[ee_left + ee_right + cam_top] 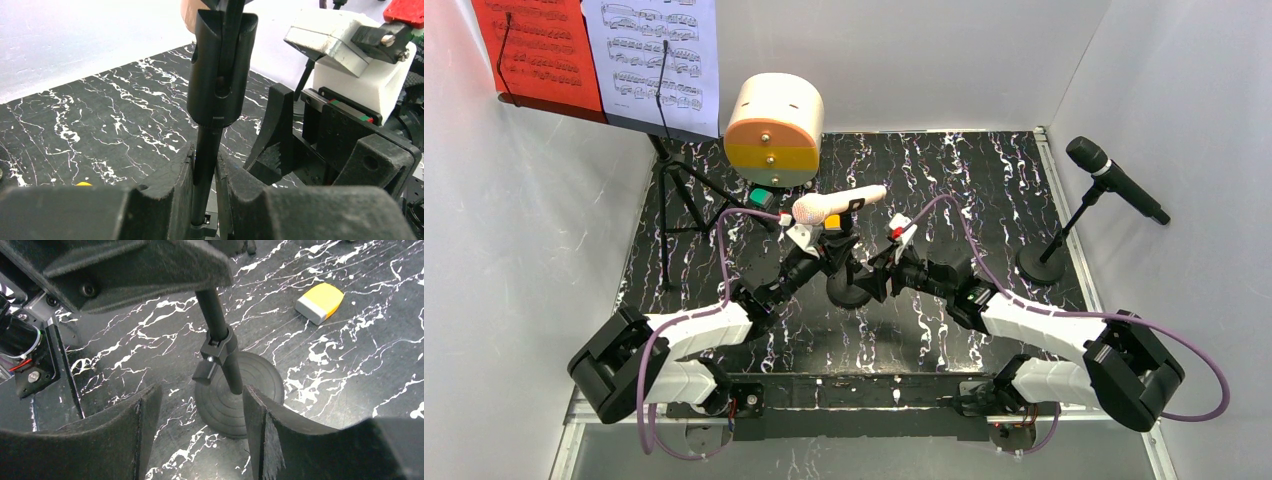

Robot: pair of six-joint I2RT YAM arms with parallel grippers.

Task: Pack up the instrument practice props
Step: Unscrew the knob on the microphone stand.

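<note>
Left gripper [205,172] pinches the thin black stand pole [214,315] at table centre, the cream foam-headed microphone [829,205] clipped on top; right gripper [200,412] gapes empty beside the pole above its round black base [260,380]. A slipping pinch could topple the top-heavy stand

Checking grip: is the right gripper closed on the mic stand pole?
No, the right gripper is open, spread much wider than the pole standing beyond its fingertips.

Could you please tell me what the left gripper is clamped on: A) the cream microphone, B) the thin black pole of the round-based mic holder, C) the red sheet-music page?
B: in the left wrist view the left gripper pinches the thin black pole.
</note>
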